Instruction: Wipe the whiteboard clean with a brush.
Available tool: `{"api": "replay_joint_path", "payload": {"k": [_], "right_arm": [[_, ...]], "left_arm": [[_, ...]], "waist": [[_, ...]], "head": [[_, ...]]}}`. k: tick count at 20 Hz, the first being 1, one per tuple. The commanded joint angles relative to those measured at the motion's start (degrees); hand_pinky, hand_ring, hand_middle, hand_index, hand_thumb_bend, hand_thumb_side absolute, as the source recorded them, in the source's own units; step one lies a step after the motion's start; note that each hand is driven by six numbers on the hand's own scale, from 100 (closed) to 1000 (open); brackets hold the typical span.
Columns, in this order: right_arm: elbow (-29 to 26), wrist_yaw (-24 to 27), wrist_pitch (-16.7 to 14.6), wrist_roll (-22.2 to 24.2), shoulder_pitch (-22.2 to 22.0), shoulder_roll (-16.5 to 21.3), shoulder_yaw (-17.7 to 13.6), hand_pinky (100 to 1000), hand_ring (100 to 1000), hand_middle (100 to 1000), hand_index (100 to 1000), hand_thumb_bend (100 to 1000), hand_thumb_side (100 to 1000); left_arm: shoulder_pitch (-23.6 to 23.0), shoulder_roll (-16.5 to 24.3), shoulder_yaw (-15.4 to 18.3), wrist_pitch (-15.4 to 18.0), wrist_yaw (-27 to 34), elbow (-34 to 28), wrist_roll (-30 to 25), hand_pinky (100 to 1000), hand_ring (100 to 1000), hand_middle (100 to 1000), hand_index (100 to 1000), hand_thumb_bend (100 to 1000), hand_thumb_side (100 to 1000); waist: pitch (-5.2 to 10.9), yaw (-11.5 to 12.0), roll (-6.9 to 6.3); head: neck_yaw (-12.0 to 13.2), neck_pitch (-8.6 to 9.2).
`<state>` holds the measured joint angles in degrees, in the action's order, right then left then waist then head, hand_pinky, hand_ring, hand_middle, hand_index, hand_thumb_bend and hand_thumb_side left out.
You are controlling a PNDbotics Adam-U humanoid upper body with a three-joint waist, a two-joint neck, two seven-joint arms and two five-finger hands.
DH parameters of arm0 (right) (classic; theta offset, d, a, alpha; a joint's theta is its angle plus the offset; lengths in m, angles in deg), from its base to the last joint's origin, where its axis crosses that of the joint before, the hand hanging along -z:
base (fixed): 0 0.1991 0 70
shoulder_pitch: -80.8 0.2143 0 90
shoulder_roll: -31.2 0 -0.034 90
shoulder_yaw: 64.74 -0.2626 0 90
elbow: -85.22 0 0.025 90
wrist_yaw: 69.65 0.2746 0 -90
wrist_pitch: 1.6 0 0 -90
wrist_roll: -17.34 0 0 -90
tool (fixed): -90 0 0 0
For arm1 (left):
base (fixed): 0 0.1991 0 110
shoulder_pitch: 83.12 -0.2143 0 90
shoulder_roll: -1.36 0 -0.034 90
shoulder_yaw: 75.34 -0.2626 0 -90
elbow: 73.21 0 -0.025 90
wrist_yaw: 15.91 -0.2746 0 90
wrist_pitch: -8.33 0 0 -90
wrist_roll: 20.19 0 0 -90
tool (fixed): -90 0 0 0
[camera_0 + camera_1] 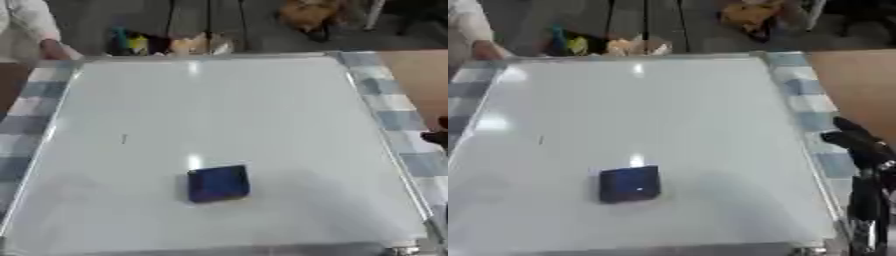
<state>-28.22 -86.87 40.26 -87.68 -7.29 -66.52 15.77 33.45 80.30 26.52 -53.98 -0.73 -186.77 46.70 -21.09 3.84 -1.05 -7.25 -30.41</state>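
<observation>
A large white rectangular whiteboard (219,115) with a thin silver frame lies flat on the bench (398,120), covering most of it. The bench shows around the board's left and right sides as a blue-grey and white checked cloth, and beyond the cloth on the far right there is bare brown wood.

The brush, a dark blue block-shaped eraser (218,183), lies on the whiteboard's near half, a little left of the middle line and well apart from every edge. Nothing touches it. A small bright reflection shows on the board just beyond its far left corner. A short, thin dark mark (123,138) sits on the board's left part, farther away than the eraser and apart from it. The rest of the board surface looks white, with a soft glare near the far edge.

The right robot hand (857,141), black, shows at the right edge of the right eye view, over the checked cloth beside the board's right frame, off the board and well apart from the eraser. Whether its fingers are open or curled I cannot tell. The left robot hand is out of sight.

At the far left corner a person's hand (54,49) in a white sleeve rests at the whiteboard's corner.
</observation>
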Motion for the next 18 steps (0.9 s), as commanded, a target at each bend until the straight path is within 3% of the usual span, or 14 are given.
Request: {"api": "replay_joint_path", "payload": {"k": [1, 8, 11, 14, 18], "right_arm": [[-1.16, -0.56, 0.05, -0.20, 0.30, 0.21, -0.27, 710, 859, 687, 823, 100, 867], [-1.16, -0.88, -0.04, -0.16, 0.31, -0.16, -0.04, 710, 859, 686, 823, 100, 866], [-1.16, -1.01, -0.15, -0.22, 0.18, -0.31, 0.03, 710, 858, 686, 823, 100, 866], [-1.16, -1.24, -0.06, -0.17, -0.01, -0.64, 0.09, 710, 859, 685, 823, 100, 865], [-1.16, -1.23, -0.04, -0.28, -0.38, -1.05, 0.16, 709, 859, 683, 823, 100, 861]], "left_arm": [[1.30, 3.89, -0.66, 1.78, -2.45, -1.03, -0.11, 427, 564, 628, 563, 100, 908], [4.70, 9.66, -3.71, 4.68, -10.58, -1.03, 0.52, 454, 605, 690, 375, 100, 848], [5.98, 12.02, -5.09, 5.57, -14.37, -1.03, 0.72, 470, 618, 707, 337, 100, 820], [7.64, 14.80, -6.89, 6.68, -18.59, -1.03, 0.63, 499, 647, 737, 257, 100, 748], [9.22, 17.58, -9.43, 7.12, -24.11, -1.03, 0.74, 516, 710, 765, 177, 100, 730]], "waist": [[0.75, -0.26, -0.13], [0.57, -1.47, -0.19], [0.63, -2.01, -0.23], [0.77, -2.49, -0.23], [1.03, -3.03, -0.11]], "head": [[-0.14, 0.13], [0.06, 0.19], [0.26, 0.19], [0.54, 0.17], [0.97, 0.23]]}}
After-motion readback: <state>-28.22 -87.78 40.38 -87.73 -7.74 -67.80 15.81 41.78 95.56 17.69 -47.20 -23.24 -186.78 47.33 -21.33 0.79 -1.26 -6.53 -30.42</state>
